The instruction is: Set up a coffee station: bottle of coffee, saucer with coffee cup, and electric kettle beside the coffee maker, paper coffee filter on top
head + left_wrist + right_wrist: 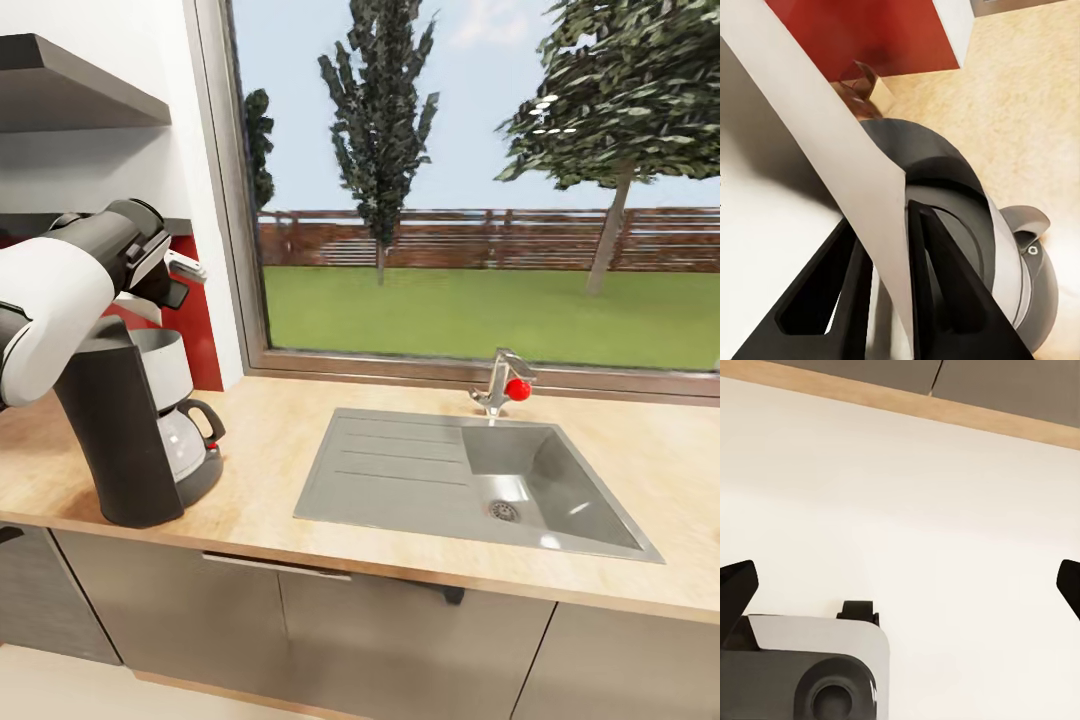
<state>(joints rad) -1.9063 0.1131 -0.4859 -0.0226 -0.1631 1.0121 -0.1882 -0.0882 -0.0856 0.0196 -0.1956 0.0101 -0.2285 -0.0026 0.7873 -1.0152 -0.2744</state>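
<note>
Paper coffee filter, a thin white sheet, is pinched between the two black fingers of the left gripper, whose jaws are pressed onto it from either side; the left wrist view shows the sheet running up and away from the fingertips over the round dark top of the coffee maker. In the head view the left gripper hangs just above the tall dark grey coffee maker with its white filter basket, glass carafe and black handle, which stands at the left end of the long light wood-grain worktop, near a red wall panel. The white-and-black left arm reaches in from the left edge. Further along the worktop lies a grey sink with a drainer, and behind it a steel tap with a red knob under a wide window. In the right wrist view the right gripper has its jaws spread wide, the dark fingertips at opposite edges, over a pale floor, with the cabinets' wooden plinth beyond.
</note>
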